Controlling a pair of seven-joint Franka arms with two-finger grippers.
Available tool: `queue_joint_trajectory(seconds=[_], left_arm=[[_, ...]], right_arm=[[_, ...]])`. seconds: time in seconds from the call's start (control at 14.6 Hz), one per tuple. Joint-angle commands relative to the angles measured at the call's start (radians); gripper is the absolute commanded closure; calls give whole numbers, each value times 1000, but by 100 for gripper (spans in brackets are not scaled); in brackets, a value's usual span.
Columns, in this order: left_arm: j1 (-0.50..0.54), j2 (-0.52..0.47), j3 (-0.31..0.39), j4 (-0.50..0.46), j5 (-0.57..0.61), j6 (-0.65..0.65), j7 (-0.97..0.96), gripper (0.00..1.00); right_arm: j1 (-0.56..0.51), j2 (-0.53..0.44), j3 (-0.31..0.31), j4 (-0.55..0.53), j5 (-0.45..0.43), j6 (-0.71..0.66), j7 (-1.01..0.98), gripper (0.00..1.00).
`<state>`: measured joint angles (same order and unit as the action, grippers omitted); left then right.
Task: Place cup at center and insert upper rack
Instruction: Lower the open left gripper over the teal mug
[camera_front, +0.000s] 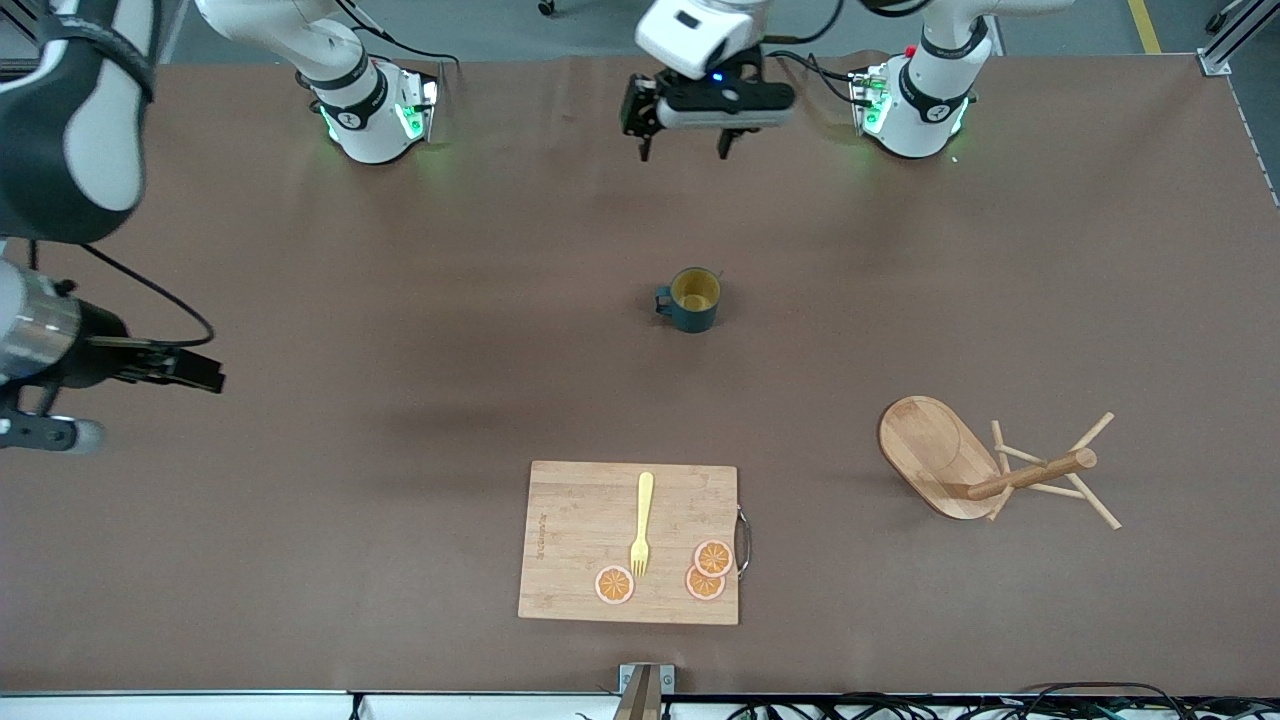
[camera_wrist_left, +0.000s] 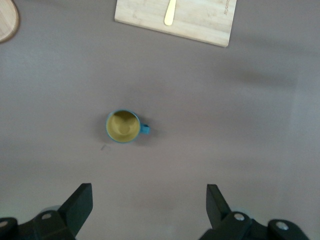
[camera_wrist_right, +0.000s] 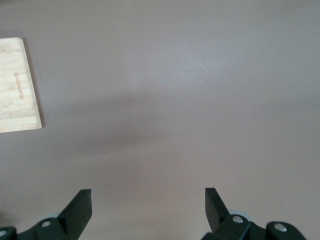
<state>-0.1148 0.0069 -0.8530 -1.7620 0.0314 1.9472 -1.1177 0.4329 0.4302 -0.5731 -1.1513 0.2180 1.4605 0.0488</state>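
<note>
— Nearest to the front camera we have the cutting board (camera_front: 628, 541), with a yellow fork (camera_front: 641, 524) and three orange slices (camera_front: 705, 570) lying on it. What do we see of the cup?

— We see the cup (camera_front: 693, 298) standing upright on the bare table (camera_front: 300, 560), about mid-table and farther from the front camera than the board. Its mustard inside faces up and its small handle points toward the right arm's end. Nothing touches it.

— And the upper rack?

— We find the upper rack (camera_front: 985, 466) standing upright toward the left arm's end of the table, well apart from the cup. Its oval base lies flat on the table, and its post rises upward, with thin pegs sticking out to different sides.

— Where are our grippers?

— Our left gripper (camera_front: 687, 150) hangs over bare table between the two bases, fingers spread wide and holding nothing; its wrist view looks down on the cup (camera_wrist_left: 123, 126) and an edge of the board (camera_wrist_left: 200, 25). Our right gripper (camera_front: 190, 370) waits in the air over the right arm's end of the table, fingers (camera_wrist_right: 80, 207) also wide apart and empty, with a corner of the board (camera_wrist_right: 17, 85) in its wrist view.
</note>
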Motion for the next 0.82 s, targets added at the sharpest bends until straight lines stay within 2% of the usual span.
queue_joint_trajectory(seconds=[0.0, 0.14, 0.21, 0.41, 0.48, 0.62, 0.75], left_arm=[[-60, -10, -23, -112, 111, 122, -150, 0], [-112, 16, -23, -163, 201, 182, -249, 0], [-138, 43, -23, -181, 273, 200, -319, 0], [-209, 161, -23, -198, 506, 216, -540, 0], [-229, 204, -23, -198, 578, 217, -609, 0], [-262, 267, -23, -198, 709, 216, -741, 0], [-279, 317, -23, -205, 816, 210, -838, 0]], right_arm=[[0, -63, 15, -31, 11, 7, -3, 0], [-16, -79, 27, -36, 14, 11, 5, 0], [-37, -96, 60, -38, 8, 12, 6, 0], [-214, -129, 238, -38, 3, 14, -3, 0], [-255, -148, 292, -41, -21, 15, -3, 0], [-301, -194, 387, -74, -130, 50, -4, 0], [-397, -237, 487, -137, -164, 89, -7, 0]])
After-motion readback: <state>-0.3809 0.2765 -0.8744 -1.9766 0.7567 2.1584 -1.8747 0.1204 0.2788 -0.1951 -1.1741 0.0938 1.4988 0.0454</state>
